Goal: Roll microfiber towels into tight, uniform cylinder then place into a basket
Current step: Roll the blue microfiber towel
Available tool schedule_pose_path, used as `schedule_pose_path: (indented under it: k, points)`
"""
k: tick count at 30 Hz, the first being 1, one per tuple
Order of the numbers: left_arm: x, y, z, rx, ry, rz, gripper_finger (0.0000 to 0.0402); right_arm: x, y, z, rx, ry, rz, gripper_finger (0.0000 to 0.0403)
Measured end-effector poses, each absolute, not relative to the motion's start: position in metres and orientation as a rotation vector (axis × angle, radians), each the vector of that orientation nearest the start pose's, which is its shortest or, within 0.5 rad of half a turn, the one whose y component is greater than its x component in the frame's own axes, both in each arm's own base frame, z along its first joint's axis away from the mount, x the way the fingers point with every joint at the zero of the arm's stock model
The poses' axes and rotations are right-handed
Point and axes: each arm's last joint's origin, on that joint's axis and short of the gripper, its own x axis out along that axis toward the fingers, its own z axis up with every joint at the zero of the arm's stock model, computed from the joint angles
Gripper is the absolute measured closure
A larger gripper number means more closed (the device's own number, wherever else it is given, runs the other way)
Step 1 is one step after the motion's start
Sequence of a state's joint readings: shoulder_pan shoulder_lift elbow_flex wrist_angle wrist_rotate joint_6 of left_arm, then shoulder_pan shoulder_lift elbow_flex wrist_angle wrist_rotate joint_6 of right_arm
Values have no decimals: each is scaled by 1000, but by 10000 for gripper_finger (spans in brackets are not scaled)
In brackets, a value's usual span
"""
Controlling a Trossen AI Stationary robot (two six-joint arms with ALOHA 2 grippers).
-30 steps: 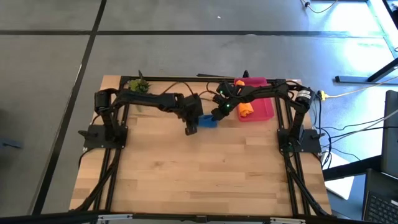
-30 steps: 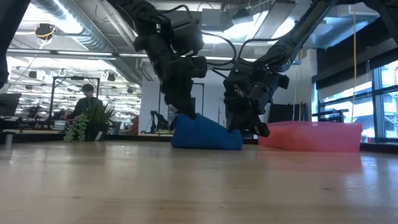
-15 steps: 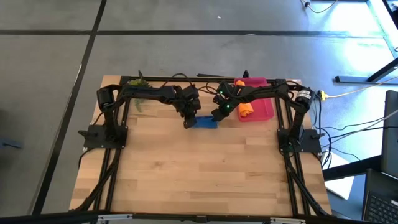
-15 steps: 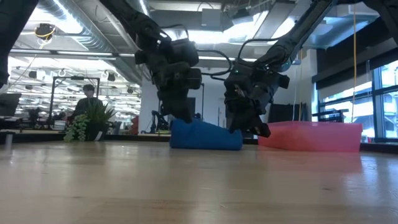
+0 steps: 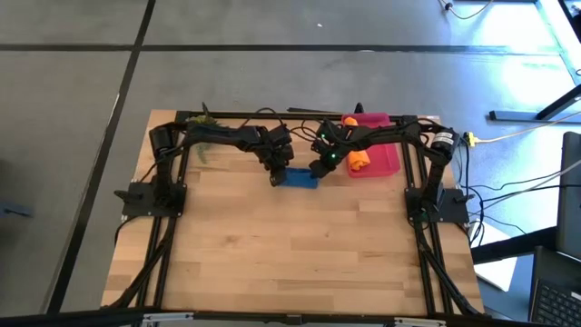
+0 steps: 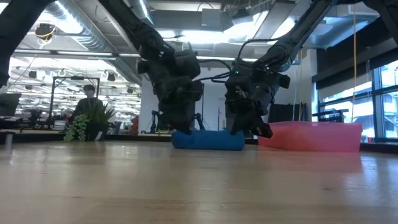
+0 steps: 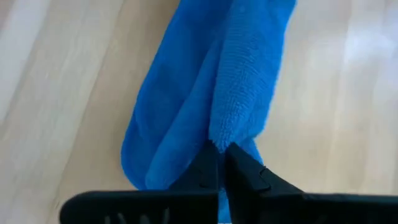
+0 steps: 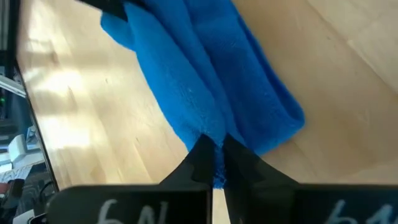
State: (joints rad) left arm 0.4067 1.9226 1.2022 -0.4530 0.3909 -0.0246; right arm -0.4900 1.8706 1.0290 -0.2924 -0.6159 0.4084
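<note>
The blue towel lies on the table as a low, loosely rolled bundle, also seen in the low view. My left gripper is shut on its left end. My right gripper is shut on its right end. The orange towel lies rolled inside the pink basket, which stands at the far right of the table. My left gripper pinches a raised fold of the blue towel between its two shut fingers, at the towel's left end. The fingers slant down from above. The towel rests on the table. My right gripper pinches a ridge of the blue towel between its two shut fingers, at the towel's right end. It comes slanting down from above, and the towel rests on the table.
A small green potted plant stands at the far left corner. The basket's wall is close to the right of my right gripper. Bare wood spreads over the whole near half of the table.
My left gripper has gone down and a little toward the far edge with the towel's left end. That end stood up as a hump and now lies low, so the towel is a flat, level bundle on the table. The right end has stayed in place.
</note>
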Motion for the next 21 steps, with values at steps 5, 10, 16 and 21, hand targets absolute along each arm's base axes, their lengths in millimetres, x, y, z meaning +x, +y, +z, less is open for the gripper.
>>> schedule_pose_path:
  k: [5, 10, 16, 21]
  points:
    - [348, 141, 152, -502, 1080, 56, 401, 312, -144, 129, 958, 1012, -76, 388]
    - [349, 153, 162, -556, 1055, 102, 401, 311, -143, 129, 953, 1024, -86, 388]
    - [341, 159, 162, -662, 1085, 75, 401, 312, -143, 130, 961, 1021, -70, 388]
    - [338, 150, 162, -750, 1123, -35, 401, 312, -140, 131, 1017, 1015, 26, 388]
